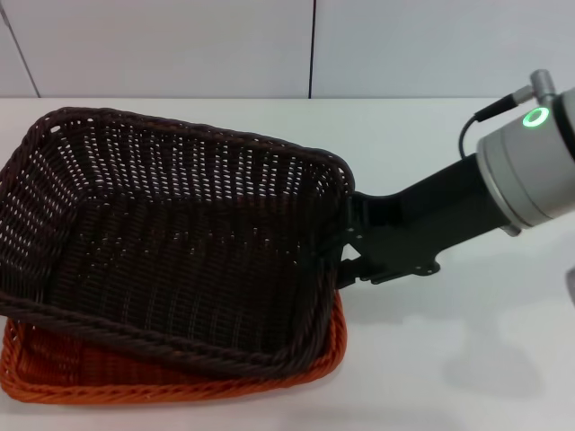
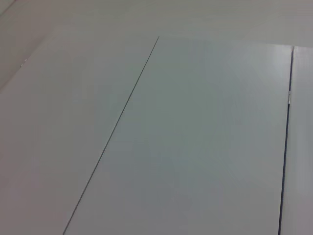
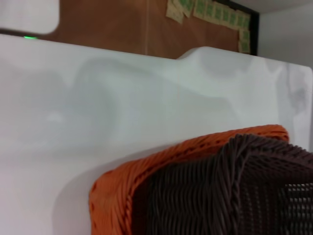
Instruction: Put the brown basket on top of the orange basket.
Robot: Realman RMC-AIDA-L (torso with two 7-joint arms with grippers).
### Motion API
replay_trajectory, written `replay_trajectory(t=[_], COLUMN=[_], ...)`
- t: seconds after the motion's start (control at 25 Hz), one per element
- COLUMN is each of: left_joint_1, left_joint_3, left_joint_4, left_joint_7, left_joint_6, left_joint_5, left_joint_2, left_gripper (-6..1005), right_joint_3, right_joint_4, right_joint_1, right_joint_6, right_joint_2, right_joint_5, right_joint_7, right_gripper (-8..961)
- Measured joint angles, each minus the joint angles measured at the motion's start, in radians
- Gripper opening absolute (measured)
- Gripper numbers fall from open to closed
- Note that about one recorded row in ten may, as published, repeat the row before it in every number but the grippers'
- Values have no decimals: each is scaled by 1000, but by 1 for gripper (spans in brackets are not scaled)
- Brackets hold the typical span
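Head view: the brown basket (image 1: 171, 242) fills the left and centre of the frame, sitting tilted in the orange basket (image 1: 171, 382) — its near-left rim low, its far-right corner raised. The orange basket's rim shows only along the lower edge and lower right. The right gripper (image 1: 349, 242) enters from the right of the frame and meets the brown basket's right short wall; it appears closed on that rim, though the fingers are partly hidden by the weave. The basket's long axis runs left–right, directly away from this gripper. Judged: what remains is lowering the raised end until both rims nest. The left gripper is nowhere visible.
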Motion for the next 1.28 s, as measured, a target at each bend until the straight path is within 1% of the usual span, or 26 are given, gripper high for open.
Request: replay_trajectory(t=[0.08, 0.2, 0.28, 0.4, 0.52, 0.64, 0.72, 0.8, 0.88, 1.0, 1.08, 1.16, 1.28], left_joint_1=[0, 0, -3, -4, -4, -2, -4, -7, -11, -13, -13, -14, -13], left_joint_3=[0, -2, -3, -3, -3, -11, -16, -21, -25, -26, -21, -18, -18], left_joint_4=[1, 1, 1, 1, 1, -3, -3, -4, -10, -41, -68, -92, -155], left_joint_7=[0, 1, 2, 2, 2, 2, 2, 2, 1, -4, -9, -21, -76], left_joint_6=[-1, 2, 4, 4, 6, 7, 10, 15, 23, 42, 56, 65, 88], left_joint_5=[0, -1, -1, -1, -1, -3, -4, -4, -4, 1, 3, 5, 6], left_joint_2=[1, 0, 0, 0, 0, 0, 1, 1, 4, 6, 6, 7, 8], left_gripper=[546, 546, 545, 545, 545, 546, 546, 546, 546, 546, 545, 545, 545], right_joint_3=[4, 37, 63, 81, 98, 140, 177, 210, 236, 258, 262, 250, 177], right_joint_4=[-19, -32, -25, 3, -38, -122, -125, -98, -66, -27, -22, -38, -117], right_joint_1=[-15, -30, -31, -29, -66, -140, -157, -152, -144, -123, -118, -139, -231], right_joint_6=[2, 7, 8, -8, -10, -18, -21, -53, -122, -251, -362, -479, -717], right_joint_2=[1, -1, -4, -3, -1, 0, -3, 0, 2, 0, 1, 6, 9], right_joint_5=[5, 26, 44, 45, 55, 141, 207, 262, 339, 469, 524, 558, 594], right_joint_7=[0, -4, -9, -35, -64, -72, -55, -11, 57, 214, 342, 463, 644], right_gripper=[405, 405, 405, 405, 405, 405, 405, 405, 405, 405, 405, 405, 405])
